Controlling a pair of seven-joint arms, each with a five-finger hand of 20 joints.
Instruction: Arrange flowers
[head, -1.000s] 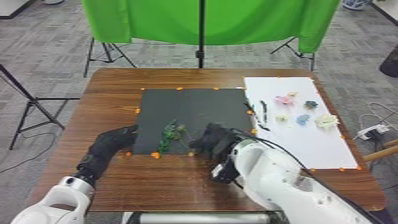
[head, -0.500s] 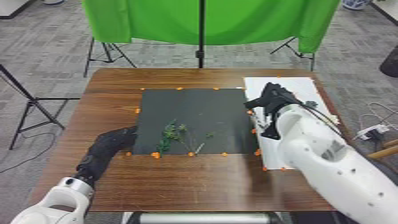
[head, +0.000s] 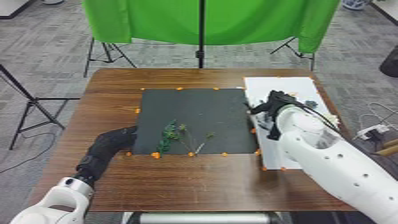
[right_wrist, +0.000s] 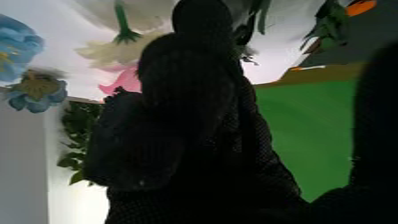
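Shifted since the earlier frames: the right hand (head: 276, 104), from above the board (head: 202, 112) to above the sheet (head: 281, 161), then slightly back toward the robot. The forked stem (head: 207, 141), largely behind that hand in the first frame, is now uncovered; the left hand (head: 110, 142) has kept its place.

Beside the right fingers in the wrist view: the cream flower (right_wrist: 117, 51), nearest, on their side away from the thumb; the pink flower (right_wrist: 123, 81), partly hidden behind them; the blue flower (right_wrist: 18, 50) and the small blue flower (right_wrist: 37, 93), farther out on the same side. Dark leaves (right_wrist: 330, 25) lie beyond the fingertips, toward the thumb's side.

The right fingers are nearly closed, with no flower seen held between. The left hand's state cannot be told.

In the head view, the white flower (head: 332, 120) lies to the right of the right fingers. To their left, on the board, lie the forked stem and, farther off, the leafy sprig (head: 169, 131), the latter near the left hand.

Outward from these: the table (head: 178, 182) surrounds board and sheet; beyond the fingers and the table's far edge hangs the green cloth (head: 147, 25).
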